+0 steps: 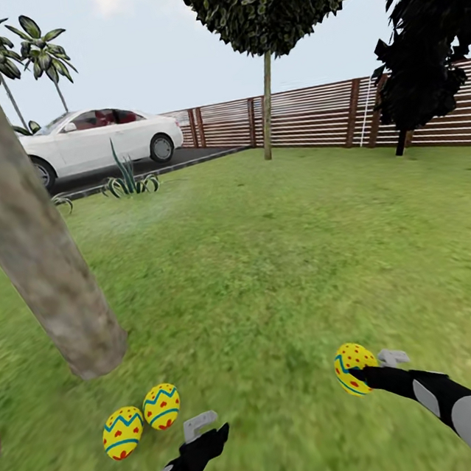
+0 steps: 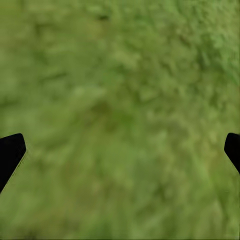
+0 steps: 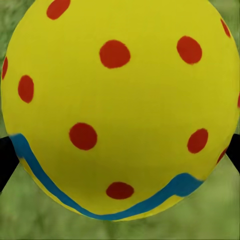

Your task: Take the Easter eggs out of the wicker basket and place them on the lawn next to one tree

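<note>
2 Easter eggs [image 1: 141, 419] on lawn [image 1: 268, 261] beside tree [image 1: 25, 218].
Right end effector [image 1: 355, 370] clamped on 3rd egg [image 3: 117, 107]; left end effector [image 1: 205, 427] spread apart, empty.

- This place is a private garden beside a house driveway, outdoors under a pale blue sky with light clouds.
- A wide green lawn [image 1: 283, 259] covers most of the ground.
- A thick grey-brown tree trunk [image 1: 28, 240] stands on the grass at the left side, and a thin-trunk tree [image 1: 269, 97] grows further back near the fence.
- A brown wooden slat fence [image 1: 309, 118] closes the garden at the back.
- A white car [image 1: 97, 142] is parked on a dark driveway [image 1: 144, 166] next to the grass.
- Two palms [image 1: 18, 48] rise behind the car, and a spiky striped plant [image 1: 128, 179] grows at the lawn edge.
</note>
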Controlling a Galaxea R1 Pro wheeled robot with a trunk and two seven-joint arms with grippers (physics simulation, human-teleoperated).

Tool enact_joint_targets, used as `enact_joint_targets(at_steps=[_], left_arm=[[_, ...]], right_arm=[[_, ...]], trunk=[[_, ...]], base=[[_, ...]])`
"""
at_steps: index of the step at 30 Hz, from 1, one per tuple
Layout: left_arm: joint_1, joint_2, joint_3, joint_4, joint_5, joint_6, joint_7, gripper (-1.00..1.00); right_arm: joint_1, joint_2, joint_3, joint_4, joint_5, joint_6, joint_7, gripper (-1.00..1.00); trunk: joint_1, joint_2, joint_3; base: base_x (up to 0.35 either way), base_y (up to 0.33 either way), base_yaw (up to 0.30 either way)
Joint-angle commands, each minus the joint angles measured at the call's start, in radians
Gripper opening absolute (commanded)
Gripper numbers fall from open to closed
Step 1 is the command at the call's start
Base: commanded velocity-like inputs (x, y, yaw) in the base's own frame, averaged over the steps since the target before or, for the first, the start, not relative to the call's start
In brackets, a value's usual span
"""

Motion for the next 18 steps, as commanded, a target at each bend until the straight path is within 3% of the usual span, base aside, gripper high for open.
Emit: enact_joint_targets(at_steps=[1,10,13,15,18], left_arm=[[0.0,0.0,-0.002,-0.001,0.009,0.003,-0.001,1.0],[0.0,0.001,-0.002,-0.005,0.01,0.004,-0.001,1.0],[0.0,0.012,0.01,-0.112,0.024,0.013,-0.057,1.0],[-0.001,0.016,0.03,-0.264,0.087,0.032,-0.136,1.0],[-0.007,0.022,0.041,-0.506,0.229,0.149,-0.194,1.0]], right_arm=[[0.0,-0.001,-0.009,-0.002,0.006,0.009,0.007,-1.0],[0.0,0.002,-0.004,-0.006,0.017,0.015,0.007,-1.0],[0.0,0.0,-0.002,-0.011,0.019,0.019,0.008,-1.0],[0.0,0.0,-0.003,-0.014,0.017,0.02,0.01,-1.0],[-0.004,0.008,-0.003,-0.021,0.014,0.035,0.017,-1.0]], trunk=[[0.0,0.0,-0.003],[0.0,0.0,-0.012],[0.0,0.0,-0.017],[0.0,0.0,-0.02],[0.0,0.0,-0.025]], base=[[0.202,0.0,0.092],[0.039,0.0,0.03],[0.0,0.0,0.067],[0.0,0.0,0.069],[0.0,0.0,0.07]])
